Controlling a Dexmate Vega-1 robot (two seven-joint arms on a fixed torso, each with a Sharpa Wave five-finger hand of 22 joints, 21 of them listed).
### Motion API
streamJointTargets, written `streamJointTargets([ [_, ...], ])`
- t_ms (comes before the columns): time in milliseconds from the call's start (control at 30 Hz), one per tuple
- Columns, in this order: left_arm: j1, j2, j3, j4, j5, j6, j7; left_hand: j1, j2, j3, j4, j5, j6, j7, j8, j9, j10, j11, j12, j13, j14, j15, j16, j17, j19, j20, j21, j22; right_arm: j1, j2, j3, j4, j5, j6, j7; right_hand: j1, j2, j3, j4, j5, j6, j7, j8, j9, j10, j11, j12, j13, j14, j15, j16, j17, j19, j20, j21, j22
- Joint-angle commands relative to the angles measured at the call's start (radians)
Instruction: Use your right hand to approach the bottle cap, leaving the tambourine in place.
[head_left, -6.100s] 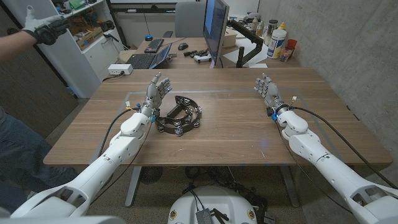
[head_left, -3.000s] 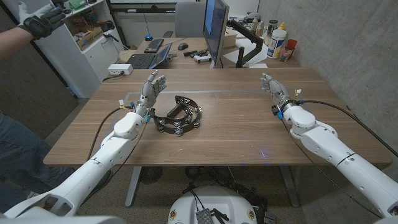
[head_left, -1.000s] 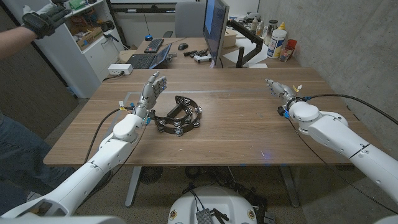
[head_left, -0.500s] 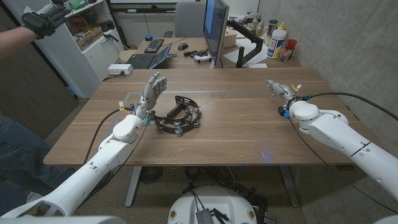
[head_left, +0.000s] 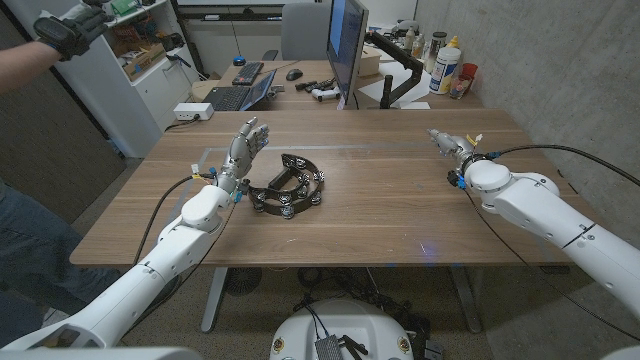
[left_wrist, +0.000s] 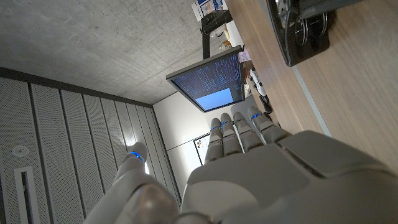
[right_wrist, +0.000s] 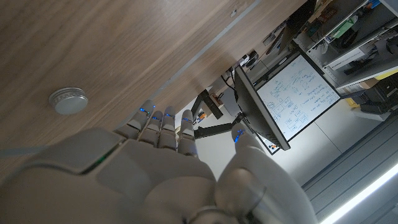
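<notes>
Right hand (right_wrist: 168, 162): empty, fingers straight and close together, near bottle cap (right_wrist: 68, 101) on desk (head_left: 380, 200); tambourine (head_left: 288, 185) well apart.

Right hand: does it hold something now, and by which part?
Nothing is held. The right hand is open above the table, near the bottle cap without touching it.

Bright, even indoor light, soft faint shadows, pale sheen on the table (head_left: 380, 200), wide-angle edge bending.
</notes>
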Motion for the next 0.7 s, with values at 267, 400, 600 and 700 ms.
streamJointTargets([
  [267,0.008,0.006,-0.002,-0.019,0.000,0.015,0.010,0.009,0.006,-0.007,-0.001,0.009,0.010,0.000,0.003,0.005,0.009,0.000,0.003,0.002,-0.001,0.003,0.004,0.004,0.000,-0.019,-0.006,0.002,0.033,-0.019,-0.022,-0.024,-0.026,-0.123,-0.017,0.016,0.000,0.001,-0.008,0.007,0.009,-0.010,-0.006,0.004,0.006,-0.010,0.003,0.005,-0.003,-0.011,-0.003,0.003,-0.007,0.003,-0.011,0.004],
  [400,0.012,0.008,-0.003,-0.023,0.000,0.010,0.008,0.009,0.007,-0.009,-0.001,0.010,0.011,0.000,0.003,0.005,0.009,0.004,0.003,0.002,-0.001,0.003,0.004,0.004,0.001,-0.019,-0.008,0.002,0.041,-0.019,-0.025,-0.025,-0.030,-0.140,-0.017,0.018,0.001,0.002,-0.009,0.008,0.012,-0.012,-0.005,0.004,0.008,-0.011,0.003,0.006,-0.006,-0.011,-0.004,0.003,-0.009,0.004,-0.014,0.005],
  [600,0.014,0.009,-0.007,-0.028,0.001,0.004,0.009,0.009,0.007,-0.012,-0.001,0.012,0.011,0.000,0.003,0.005,0.009,0.003,0.003,0.002,-0.001,0.004,0.004,0.004,0.002,-0.019,-0.011,0.002,0.060,-0.021,-0.036,-0.023,-0.034,-0.173,-0.009,0.020,0.002,0.002,-0.012,0.009,0.015,-0.014,-0.004,0.004,0.008,-0.014,0.003,0.006,-0.010,-0.010,-0.005,0.002,-0.011,0.003,-0.018,0.005],
  [700,0.016,0.009,-0.008,-0.031,-0.001,0.001,0.008,0.009,0.008,-0.013,-0.001,0.012,0.012,0.001,0.003,0.005,0.009,0.003,0.003,0.002,-0.001,0.004,0.004,0.004,0.002,-0.019,-0.013,0.002,0.073,-0.025,-0.044,-0.026,-0.036,-0.200,-0.002,0.020,0.002,0.002,-0.013,0.011,0.014,-0.016,-0.006,0.005,0.005,-0.016,0.001,0.006,-0.012,-0.010,-0.006,0.003,-0.018,0.017,-0.024,0.005],
])
